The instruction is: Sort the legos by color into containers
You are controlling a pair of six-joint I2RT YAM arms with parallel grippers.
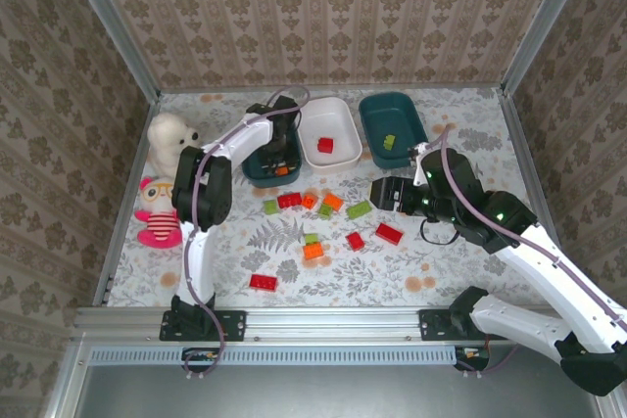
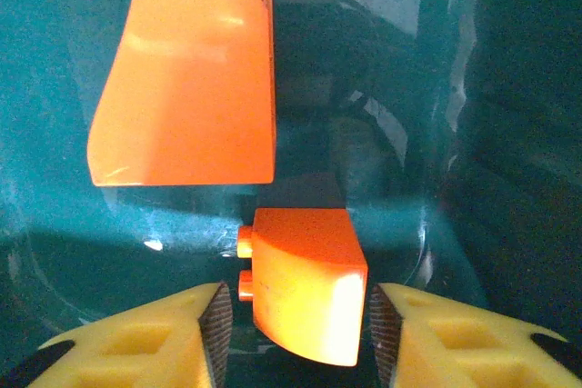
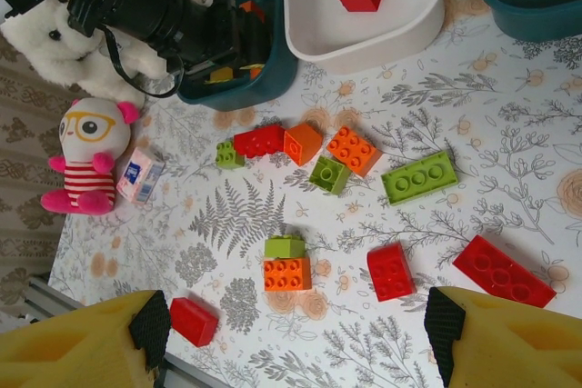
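Left wrist: a small orange plastic brick (image 2: 305, 288) sits low in the dark teal plastic tub (image 2: 55, 224) beside a larger orange plastic piece (image 2: 191, 70), evidently sorted by colour. The left gripper (image 2: 300, 320) brackets the brick, and is letting it go. The right gripper (image 3: 296, 329) hangs wide open over loose red, orange and green bricks (image 3: 353, 149).

a robot test booth: wallpapered panels (image 1: 323, 7) in aluminium framing (image 1: 323, 322) around a floral tabletop (image 1: 235, 242)

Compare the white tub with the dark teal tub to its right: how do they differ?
The white tub is pale; the right teal tub is dark. The white tub holds a red brick; the right teal tub holds a green brick. Both are shallow rounded rectangles of like size, side by side.
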